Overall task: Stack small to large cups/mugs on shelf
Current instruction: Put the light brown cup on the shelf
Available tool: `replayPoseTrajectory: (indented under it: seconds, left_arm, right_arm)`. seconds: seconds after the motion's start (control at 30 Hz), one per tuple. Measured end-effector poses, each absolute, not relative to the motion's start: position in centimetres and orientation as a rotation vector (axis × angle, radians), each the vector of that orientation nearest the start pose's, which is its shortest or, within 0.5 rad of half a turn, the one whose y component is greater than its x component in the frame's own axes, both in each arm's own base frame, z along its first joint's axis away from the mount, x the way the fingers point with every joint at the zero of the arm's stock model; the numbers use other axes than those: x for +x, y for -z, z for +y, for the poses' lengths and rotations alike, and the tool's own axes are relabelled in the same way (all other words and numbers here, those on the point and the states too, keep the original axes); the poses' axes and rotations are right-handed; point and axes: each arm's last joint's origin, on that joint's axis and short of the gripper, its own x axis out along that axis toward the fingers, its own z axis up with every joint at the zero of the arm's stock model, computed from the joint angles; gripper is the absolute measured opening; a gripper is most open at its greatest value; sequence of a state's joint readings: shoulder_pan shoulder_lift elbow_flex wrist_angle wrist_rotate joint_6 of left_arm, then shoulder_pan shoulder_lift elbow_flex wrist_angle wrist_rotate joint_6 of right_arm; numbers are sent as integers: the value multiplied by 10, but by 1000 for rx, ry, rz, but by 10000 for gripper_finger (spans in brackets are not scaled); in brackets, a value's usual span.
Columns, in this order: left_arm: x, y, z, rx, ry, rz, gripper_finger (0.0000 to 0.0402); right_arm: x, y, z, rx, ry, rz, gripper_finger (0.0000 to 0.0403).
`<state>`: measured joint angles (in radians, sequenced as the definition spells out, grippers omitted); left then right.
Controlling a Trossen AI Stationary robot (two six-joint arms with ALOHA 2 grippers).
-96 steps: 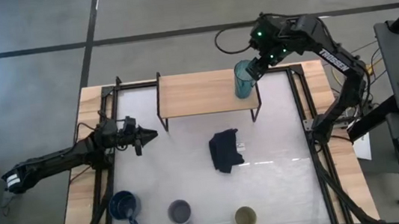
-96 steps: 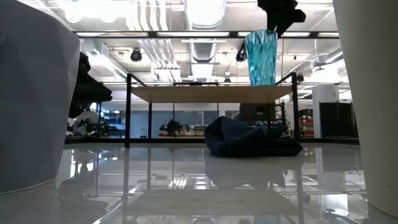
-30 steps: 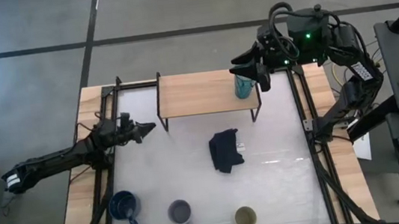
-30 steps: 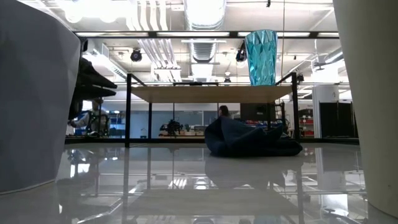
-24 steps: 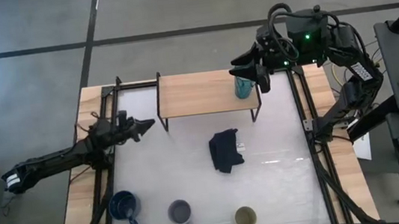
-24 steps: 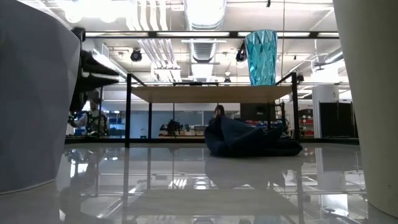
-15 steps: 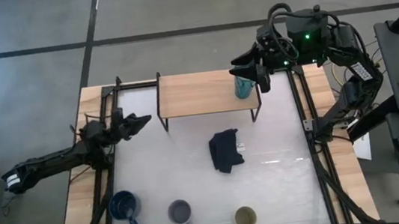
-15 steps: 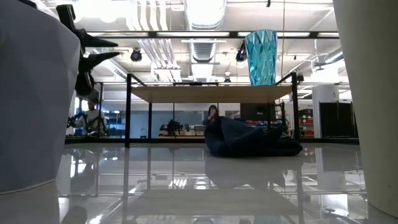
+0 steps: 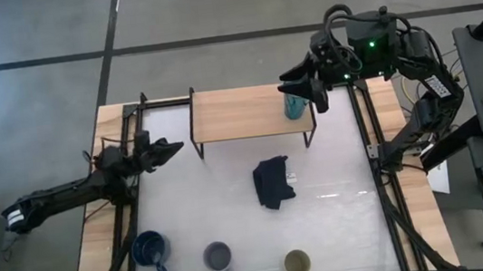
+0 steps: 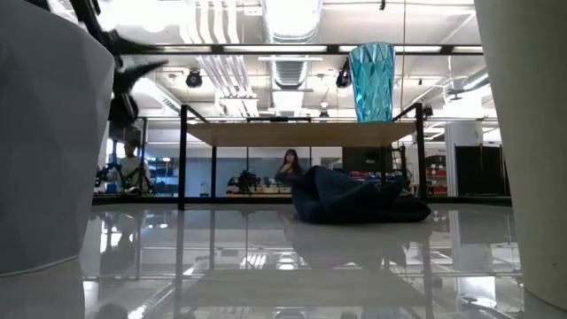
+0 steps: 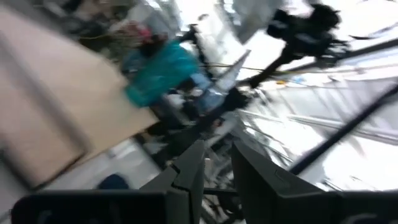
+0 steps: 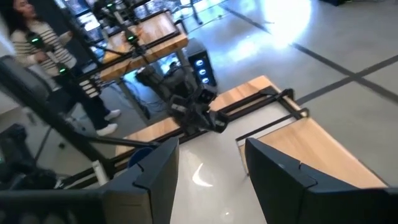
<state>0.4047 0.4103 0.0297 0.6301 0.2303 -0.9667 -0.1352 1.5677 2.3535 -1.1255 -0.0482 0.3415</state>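
Observation:
The teal mug (image 9: 294,104) stands upright on the right end of the shelf (image 9: 239,113), and also shows in the low view (image 10: 371,81). Along the table's near edge stand the dark blue mug (image 9: 150,249), the grey mug (image 9: 218,257) and the beige cup (image 9: 297,262). My right gripper (image 9: 302,87) hangs open high above the shelf's right end, clear of the teal mug. My left gripper (image 9: 174,147) is open at the table's left side, left of the shelf, tipped upward, with nothing between its fingers (image 11: 189,171).
A dark navy cloth (image 9: 272,183) lies crumpled in the middle of the table, in front of the shelf. Black frame rails (image 9: 130,194) run along the table's left and right sides. A person (image 12: 37,43) stands in the room beyond the table.
My left gripper has risen and tipped its fingers upward. My right gripper has risen and moved away from the teal mug. The mugs, the cup and the cloth have not moved.

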Motion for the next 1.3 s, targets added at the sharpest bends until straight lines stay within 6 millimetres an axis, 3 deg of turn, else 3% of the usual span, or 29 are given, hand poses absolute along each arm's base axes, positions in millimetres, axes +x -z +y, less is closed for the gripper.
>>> replayPoseTrajectory:
  seconds: [0.17, 0.53, 0.9, 1.07, 1.3]
  left_arm:
    - [113, -209, 38, -856, 55, -325, 67]
    - [116, -210, 36, -967, 173, -227, 66]
    - [119, -204, 38, -985, 145, -201, 66]
    - [121, -202, 38, -987, 133, -184, 66]
    - [122, -200, 39, -993, 124, -173, 66]
  right_arm:
    - [241, -550, -31, 357, 119, 329, 175]
    - [254, -542, -32, 333, 112, 369, 177]
    - [264, -529, -30, 386, 65, 474, 176]
    - [260, -518, -5, 483, -72, 639, 173]
    - [242, -498, 51, 514, 103, 892, 167]
